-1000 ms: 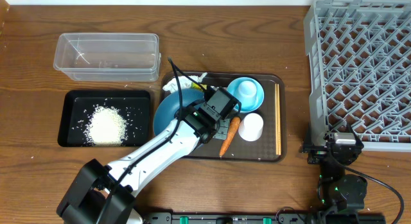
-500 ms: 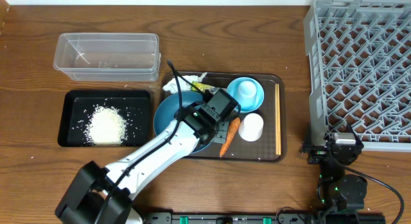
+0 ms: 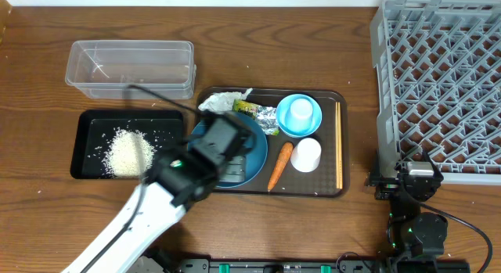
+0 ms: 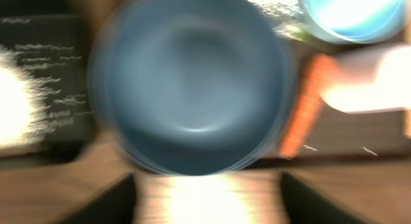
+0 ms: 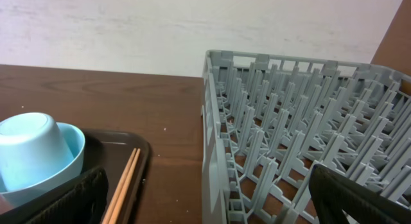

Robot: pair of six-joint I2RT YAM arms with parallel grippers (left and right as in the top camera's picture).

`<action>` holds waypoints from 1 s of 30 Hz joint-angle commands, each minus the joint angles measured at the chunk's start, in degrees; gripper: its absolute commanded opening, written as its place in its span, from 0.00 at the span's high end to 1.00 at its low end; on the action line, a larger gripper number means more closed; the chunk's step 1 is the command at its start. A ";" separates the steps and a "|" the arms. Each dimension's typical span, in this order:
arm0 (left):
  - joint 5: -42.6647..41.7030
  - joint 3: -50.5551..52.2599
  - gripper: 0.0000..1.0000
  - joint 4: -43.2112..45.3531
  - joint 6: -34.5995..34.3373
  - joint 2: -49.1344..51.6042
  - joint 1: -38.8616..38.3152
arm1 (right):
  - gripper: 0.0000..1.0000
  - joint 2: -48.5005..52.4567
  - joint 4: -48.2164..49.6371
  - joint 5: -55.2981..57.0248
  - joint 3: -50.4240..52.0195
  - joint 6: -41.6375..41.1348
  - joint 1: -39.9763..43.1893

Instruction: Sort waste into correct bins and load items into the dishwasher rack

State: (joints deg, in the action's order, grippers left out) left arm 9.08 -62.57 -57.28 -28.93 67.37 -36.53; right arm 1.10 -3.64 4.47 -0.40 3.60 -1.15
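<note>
Bins: black tray [image 3: 168, 162] holds the rice heap [image 3: 129, 153] plus loose grains. The clear tub [image 3: 156, 70] behind it shows only a speck or two, can't tell of what. The brown serving tray [image 3: 313, 184] carries the dark-blue bowl [image 3: 254, 154] at its left end. Crumpled paper [image 3: 221, 102] and foil wrapper [image 3: 262, 115] touch at the back edge. The light-blue bowl [image 3: 315, 126] has a pale blue cup [image 3: 300, 110] upside down in it. The white cup [image 3: 306, 154] sits in front of that bowl, with the carrot [image 3: 278, 165] between it and the big bowl. Chopsticks [image 3: 338, 144] lie along the right edge. The rack [image 3: 438, 85] at right shows only pegs and is cut off by the frame. The left arm [image 3: 180, 175] is smeared overhead and covers the big bowl's left half. The left wrist view is motion-blurred too. Left gripper [image 4: 207, 179]: dark fingers [image 4: 109, 201] spread wide at the bowl's near rim, nothing between them. Right gripper [image 5: 207, 179] is spread wide too, holding nothing, beside the rack's front-left corner.
</note>
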 commanded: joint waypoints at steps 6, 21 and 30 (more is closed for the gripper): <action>9.20 -1.01 0.02 -13.25 -0.59 -4.81 13.77 | 0.01 -0.02 -0.24 -0.20 0.09 0.52 0.33; 8.13 -0.76 0.02 -18.99 -8.04 -4.79 23.98 | 0.01 -0.02 -0.24 -0.22 0.09 0.52 0.33; 8.13 -0.76 0.02 -18.97 -8.04 -4.76 23.98 | 0.01 -0.02 -0.20 -0.24 0.09 0.50 0.35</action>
State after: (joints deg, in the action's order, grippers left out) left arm 16.88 -62.76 -76.07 -36.23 62.74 -12.84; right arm 1.10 -3.66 4.45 -0.40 3.60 -1.15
